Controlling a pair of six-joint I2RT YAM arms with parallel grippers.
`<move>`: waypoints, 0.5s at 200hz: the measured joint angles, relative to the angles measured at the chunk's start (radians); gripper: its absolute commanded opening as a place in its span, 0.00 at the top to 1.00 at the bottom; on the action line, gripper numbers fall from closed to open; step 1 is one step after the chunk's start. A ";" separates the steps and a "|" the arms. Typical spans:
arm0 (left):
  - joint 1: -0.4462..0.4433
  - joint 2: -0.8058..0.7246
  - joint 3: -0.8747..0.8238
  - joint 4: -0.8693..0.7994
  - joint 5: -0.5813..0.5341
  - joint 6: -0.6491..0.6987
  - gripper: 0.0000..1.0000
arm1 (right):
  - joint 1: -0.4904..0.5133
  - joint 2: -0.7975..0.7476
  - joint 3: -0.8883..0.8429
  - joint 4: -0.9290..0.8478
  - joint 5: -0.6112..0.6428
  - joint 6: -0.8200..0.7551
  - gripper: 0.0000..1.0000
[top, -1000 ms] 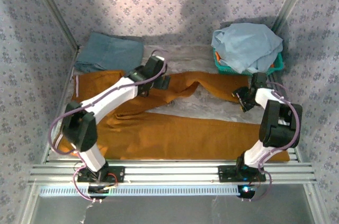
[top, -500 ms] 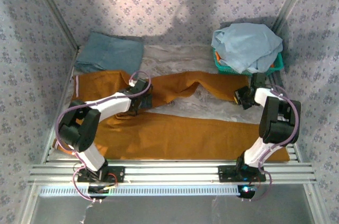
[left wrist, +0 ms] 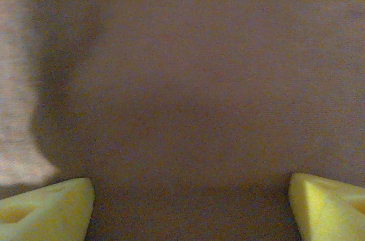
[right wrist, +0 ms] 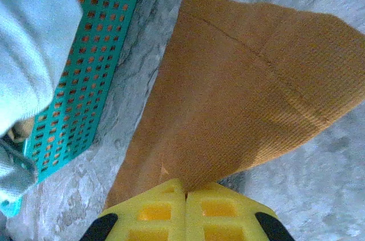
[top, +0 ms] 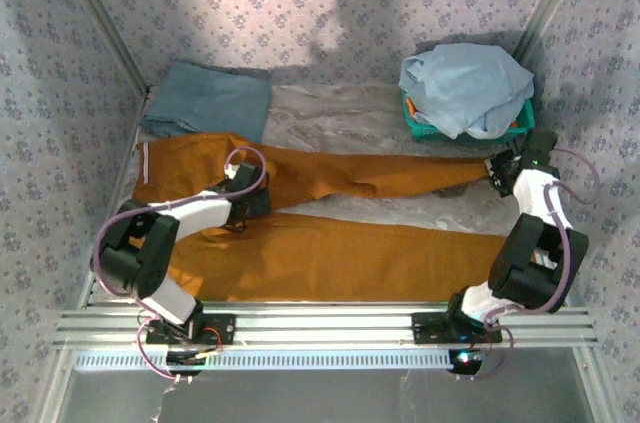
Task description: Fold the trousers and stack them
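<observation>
Seen from above, one pair of rust-orange trousers (top: 350, 258) lies spread across the pale marbled table (top: 330, 108), waist at the left, its two legs running rightward with a strip of bare table between them. Two robot arms reach over it. The left gripper (top: 255, 205) sits low on the cloth near the crotch, where the two legs part. The right gripper (top: 500, 168) is at the far leg's hem, just in front of one teal basket (top: 422, 129) at the far right. One crumpled pale-blue garment (top: 465, 83) is heaped in that basket. One teal-blue denim garment (top: 210, 101) lies folded flat at the far left, touching the waist end of the trousers. From the left wrist, the left gripper (left wrist: 188, 209) shows two yellow fingertips (left wrist: 45, 207) set far apart in the bottom corners, released, with dim brown trousers (left wrist: 199, 81) cloth close beneath. From the right wrist, the right gripper (right wrist: 185, 195) has its two yellow fingertips (right wrist: 154, 212) pressed together, clenched on the trousers (right wrist: 239, 93) at the leg end, the cloth fanning out from the pinch over the table (right wrist: 319, 167). The perforated basket (right wrist: 85, 64) stands just to the left, with the pale-blue garment (right wrist: 28, 30) hanging over its rim.
</observation>
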 measured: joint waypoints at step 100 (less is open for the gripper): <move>0.159 -0.233 -0.127 -0.017 0.095 -0.002 0.17 | -0.133 -0.070 -0.215 -0.058 -0.027 -0.050 0.51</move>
